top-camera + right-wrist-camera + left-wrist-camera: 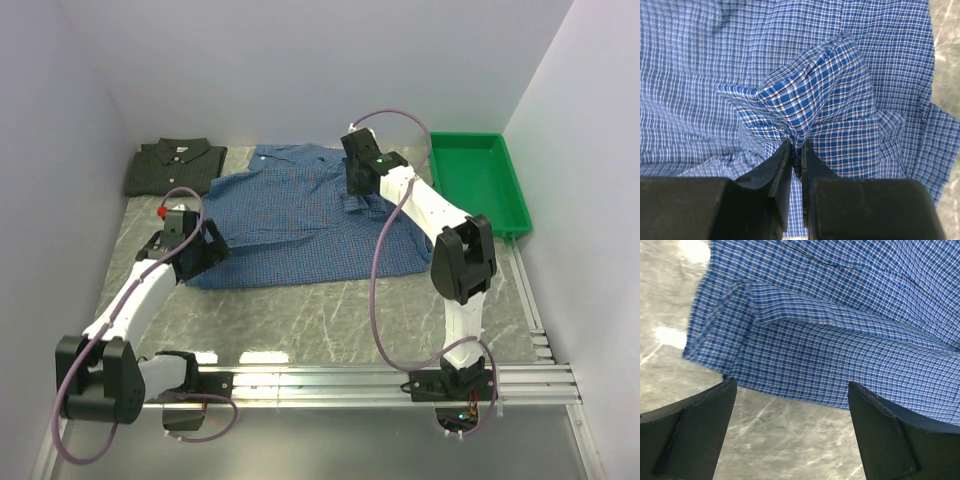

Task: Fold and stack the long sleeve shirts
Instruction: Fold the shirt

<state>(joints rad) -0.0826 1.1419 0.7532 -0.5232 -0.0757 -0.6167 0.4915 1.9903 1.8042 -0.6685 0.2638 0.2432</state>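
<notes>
Blue shirt point(300, 215) lies spread on the bench point(330, 310), left of the green tray point(520, 215). Its hem is nearest the arms and its collar away, and its long axis runs left to right. At the hem corner farthest from the tray, the left pincer point(791, 390) hovers wide and empty, probably to take that corner. Nearer the tray, the right pincer point(796, 147) nips a raised tuft of blue cloth, apparently mid-fold. Far back, well left of the tray, the green-grey shirt point(175, 165) sits folded, a likely stack base.
</notes>
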